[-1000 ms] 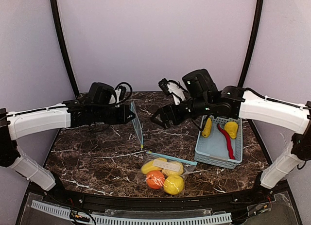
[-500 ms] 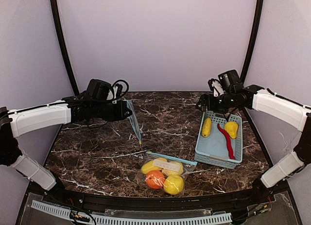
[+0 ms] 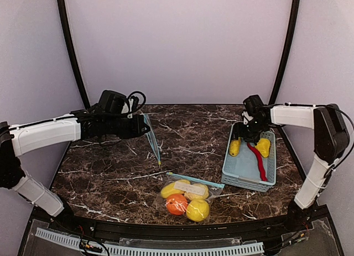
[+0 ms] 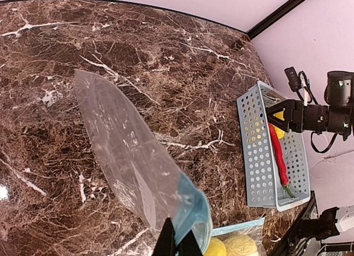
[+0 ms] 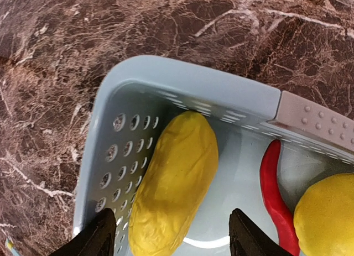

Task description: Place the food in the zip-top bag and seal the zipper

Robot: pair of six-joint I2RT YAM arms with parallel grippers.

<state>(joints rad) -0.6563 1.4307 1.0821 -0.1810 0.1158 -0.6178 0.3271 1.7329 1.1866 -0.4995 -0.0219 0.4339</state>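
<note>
Open room: the dark marble table (image 3: 110,173) is lying bare for a broad stretch to the left of the pale blue basket (image 3: 227,166). The basket is sitting close to the table's right edge.

Basket contents: three pieces are lying inside. A long yellow food (image 3: 235,146) is resting along the basket's left wall, a red chili (image 3: 258,159) is running down its middle, and a round yellow food (image 3: 264,147) is sitting at its far right.

Right gripper (image 3: 246,135): it is hovering over the basket's far end with its jaws spread wide, straddling the long yellow food and gripping nothing.

Left gripper (image 3: 142,128): it is hanging well left of the basket, clamped tight on the blue zipper edge of an empty zip-top bag (image 3: 155,142), which is dangling clear of the table.

Filled zip-top bag (image 3: 193,181): it is lying on the table beside the basket's near-left corner, holding an orange (image 3: 176,204) and several yellow pieces (image 3: 197,210). Whether its zipper is closed cannot be told.

Right wrist view only: the long yellow food (image 5: 174,181) is showing between the two fingertips (image 5: 102,239) with a gap on the right side, and the perforated basket wall (image 5: 119,156) is just beside it.

Left wrist view only: the empty zip-top bag (image 4: 127,151) is showing clear and flat, with the basket (image 4: 251,156) beyond it.
</note>
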